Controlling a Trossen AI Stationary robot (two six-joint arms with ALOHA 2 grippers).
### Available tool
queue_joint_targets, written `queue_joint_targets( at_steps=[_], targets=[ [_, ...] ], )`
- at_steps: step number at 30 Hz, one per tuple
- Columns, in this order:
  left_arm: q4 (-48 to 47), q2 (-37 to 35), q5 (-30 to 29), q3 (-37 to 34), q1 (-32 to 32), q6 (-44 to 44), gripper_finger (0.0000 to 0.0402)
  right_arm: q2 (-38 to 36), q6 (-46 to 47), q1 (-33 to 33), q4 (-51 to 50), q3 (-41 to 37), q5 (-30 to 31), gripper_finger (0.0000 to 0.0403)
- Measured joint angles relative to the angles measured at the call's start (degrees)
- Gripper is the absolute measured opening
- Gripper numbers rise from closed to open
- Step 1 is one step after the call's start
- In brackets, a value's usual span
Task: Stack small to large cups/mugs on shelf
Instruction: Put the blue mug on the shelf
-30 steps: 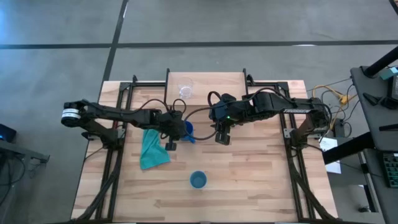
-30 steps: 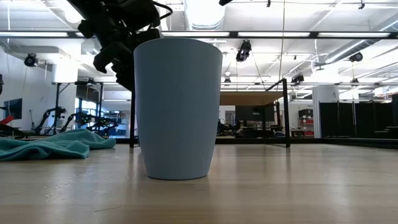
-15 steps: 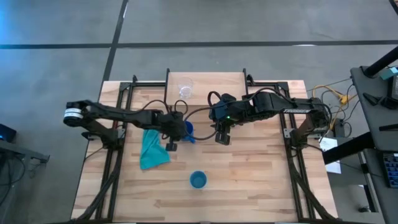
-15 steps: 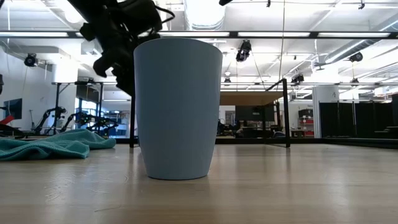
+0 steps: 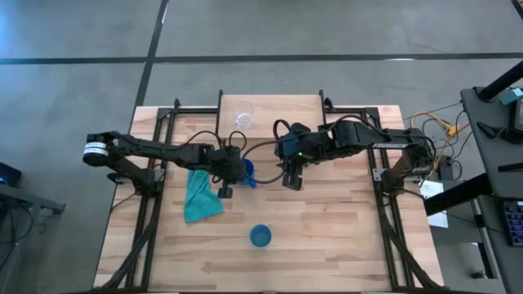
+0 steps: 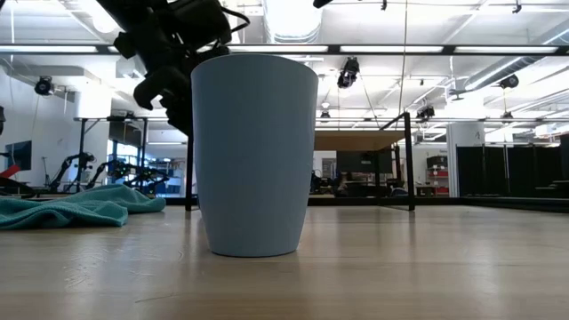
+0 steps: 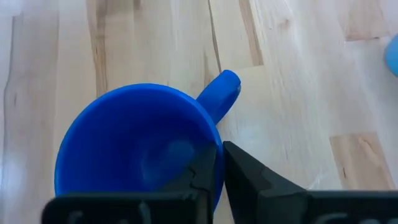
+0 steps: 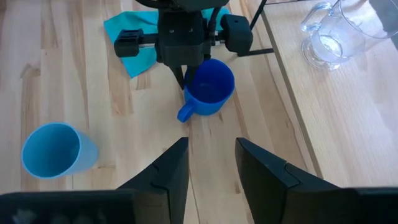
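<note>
A dark blue handled mug [image 5: 248, 171] [image 7: 137, 149] stands upright on the table's middle, with my left gripper [image 5: 242, 171] [image 7: 217, 177] shut on its rim. A lighter blue handleless cup [image 5: 261, 237] [image 6: 255, 156] stands nearer the front edge. The clear glass cup [image 5: 243, 118] [image 8: 326, 37] stands on the shelf [image 5: 282, 110] at the far middle. My right gripper [image 5: 292, 180] [image 8: 211, 168] hovers open, to the right of the mug and above it, holding nothing. My left gripper pinches the mug's rim [image 7: 217, 148] beside the handle [image 7: 221, 93], one finger inside the mug and one outside. The fingers come slanting down from the table's left side. The mug stays upright with its base on the table.
A teal cloth [image 5: 200, 196] [image 6: 80, 206] lies crumpled left of the mug, under my left arm. Black frame rails [image 5: 155, 204] run along both sides of the table. Bare wood lies between the mug and the lighter blue cup.
</note>
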Motion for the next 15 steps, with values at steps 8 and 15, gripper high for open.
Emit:
queue_joint_targets(
  at_steps=[8, 15],
  targets=[
    [-0.23, -0.06, -0.36, 2.68, 0.00, 0.00, 0.0001, 0.00, 7.18, 0.02, 0.08, -0.50, 0.01, 0.0125],
    [-0.81, -1.27, -1.91, 9.77, -0.11, 0.01, 0.0001, 0.00, 10.31, 0.87, 0.20, -6.18, 0.03, 0.0125]
  ],
)
